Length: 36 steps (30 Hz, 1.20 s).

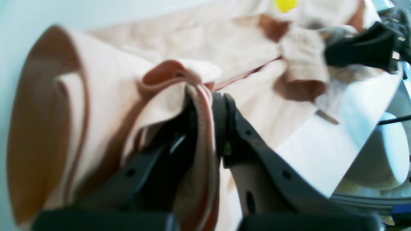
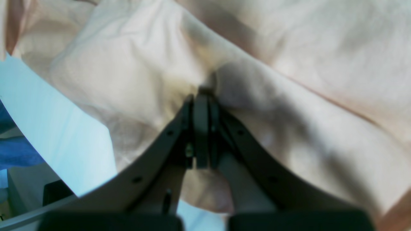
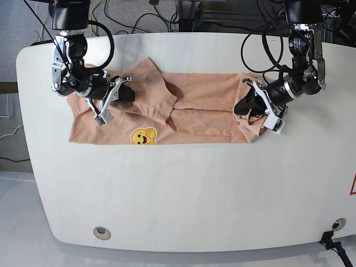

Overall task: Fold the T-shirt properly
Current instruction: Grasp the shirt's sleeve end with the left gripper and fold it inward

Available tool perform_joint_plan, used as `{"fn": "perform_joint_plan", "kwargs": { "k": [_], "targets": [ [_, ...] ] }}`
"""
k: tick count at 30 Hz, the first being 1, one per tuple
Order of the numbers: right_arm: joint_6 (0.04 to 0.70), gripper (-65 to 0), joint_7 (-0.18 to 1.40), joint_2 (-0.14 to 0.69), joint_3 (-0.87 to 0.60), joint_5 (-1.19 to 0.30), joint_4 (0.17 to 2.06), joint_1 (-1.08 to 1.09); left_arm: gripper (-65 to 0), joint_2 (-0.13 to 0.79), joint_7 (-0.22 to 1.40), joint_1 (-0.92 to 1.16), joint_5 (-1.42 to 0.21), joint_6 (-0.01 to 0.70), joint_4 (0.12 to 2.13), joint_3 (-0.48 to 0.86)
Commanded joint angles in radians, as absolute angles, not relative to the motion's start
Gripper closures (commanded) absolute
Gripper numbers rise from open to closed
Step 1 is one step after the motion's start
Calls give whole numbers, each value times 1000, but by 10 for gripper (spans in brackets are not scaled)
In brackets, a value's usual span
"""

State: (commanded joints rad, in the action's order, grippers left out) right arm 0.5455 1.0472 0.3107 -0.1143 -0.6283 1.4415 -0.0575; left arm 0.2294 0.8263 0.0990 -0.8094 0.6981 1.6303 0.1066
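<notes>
On my left wrist camera the left gripper (image 1: pixel 208 106) is pinched onto a ribbed hem of the T-shirt (image 1: pixel 179 41), with cloth bunched between the jaws and a curled fold off to one side; the yellow smiley print (image 1: pixel 285 4) shows beyond it, next to the other arm's dark gripper. On the right wrist camera the right gripper (image 2: pixel 200 96) has its jaws drawn together where the T-shirt (image 2: pixel 289 48) puckers, though the blur keeps me from being sure how much fabric is caught. From the base view the T-shirt (image 3: pixel 194 105) lies in a long band across the far half of the white table (image 3: pixel 183 200), the left gripper (image 3: pixel 245 107) at one end of the shirt and the right gripper (image 3: pixel 123 93) at the other, just above the smiley print (image 3: pixel 143 137).
</notes>
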Motion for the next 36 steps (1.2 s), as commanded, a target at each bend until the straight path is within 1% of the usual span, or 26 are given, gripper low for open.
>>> {"fn": "perform_joint_plan", "kwargs": {
  "k": [4, 11, 14, 19, 21, 31, 34, 36],
  "targets": [
    [545, 0, 1047, 311, -114, -628, 1442, -58, 0, 189, 826, 90, -803, 698, 1662, 85],
    [545, 0, 1047, 309, -114, -630, 1442, -58, 0, 177, 826, 36, -808, 698, 1661, -7],
    [545, 0, 1047, 309, -114, -630, 1442, -58, 0, 128, 826, 18, -802, 698, 1655, -15],
    [545, 0, 1047, 309, -114, -630, 1442, -58, 0, 107, 825, -5, -800, 698, 1636, -88],
    [545, 0, 1047, 309, -114, -630, 1442, -58, 0, 79, 823, -24, -800, 698, 1612, -108],
    [545, 0, 1047, 309, -114, -630, 1442, -58, 0, 44, 820, -28, -800, 698, 1577, -114],
    [545, 0, 1047, 309, -114, -630, 1442, -58, 0, 41, 820, -61, -800, 698, 1577, -114],
    [545, 0, 1047, 297, -114, -630, 1442, -58, 0, 13, 820, -79, -800, 698, 1575, -111]
  ]
}}
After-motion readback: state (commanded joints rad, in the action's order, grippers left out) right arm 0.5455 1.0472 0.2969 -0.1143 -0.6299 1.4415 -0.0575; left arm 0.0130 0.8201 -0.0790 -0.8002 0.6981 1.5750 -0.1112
